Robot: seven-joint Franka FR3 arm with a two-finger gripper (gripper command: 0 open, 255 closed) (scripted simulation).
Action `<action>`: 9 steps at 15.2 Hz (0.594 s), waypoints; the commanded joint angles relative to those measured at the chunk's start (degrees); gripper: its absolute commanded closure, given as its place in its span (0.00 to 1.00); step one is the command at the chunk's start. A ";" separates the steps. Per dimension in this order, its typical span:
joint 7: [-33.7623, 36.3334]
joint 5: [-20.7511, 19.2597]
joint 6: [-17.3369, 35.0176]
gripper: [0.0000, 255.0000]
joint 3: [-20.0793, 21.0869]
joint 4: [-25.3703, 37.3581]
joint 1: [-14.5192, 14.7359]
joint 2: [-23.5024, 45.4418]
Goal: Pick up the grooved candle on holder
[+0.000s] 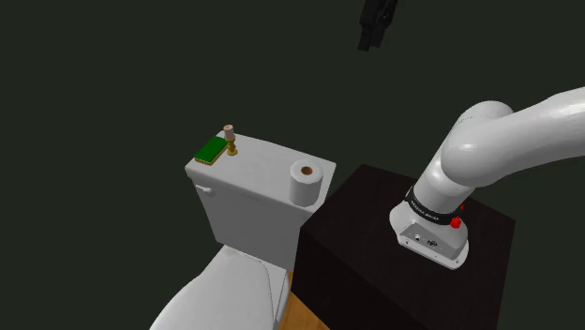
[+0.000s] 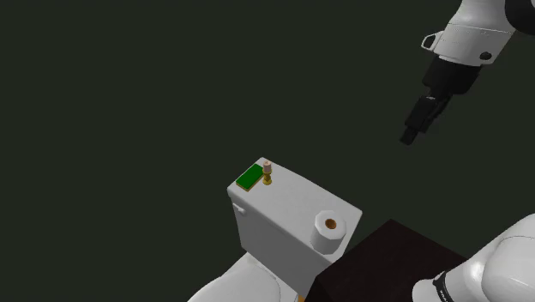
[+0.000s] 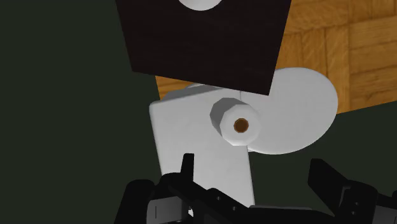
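In the shoulder view the dark stand point(image 1: 375, 253) is seen nearest. Just past it, a white toilet roll point(image 1: 307, 181) is stood on the toilet tank point(image 1: 258, 173). At 10 o'clock from the roll, a small pale candle point(image 1: 228, 131) is held upright in a gold holder point(image 1: 231, 148), just beside a flat green block point(image 1: 210, 150). The gripper point(image 1: 366, 42) is seen high up, at 2 o'clock from the candle. Its fingers point(image 3: 188, 168) are spread wide apart and nothing is held.

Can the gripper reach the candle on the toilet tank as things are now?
Probably yes. The gripper hangs open high above the tank, and nothing stands over the candle; only a green block lies close beside it.
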 commanded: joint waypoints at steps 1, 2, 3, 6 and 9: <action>0.00 0.00 0.00 0.00 0.00 0.00 0.00 0.00; 0.40 0.23 1.89 0.00 0.63 -0.58 0.15 1.20; 0.81 0.45 3.77 0.00 1.26 -1.09 0.31 2.48; 2.02 0.99 9.36 0.00 3.11 -2.12 0.74 6.75; 3.29 1.32 14.80 0.00 4.88 -2.41 1.13 11.62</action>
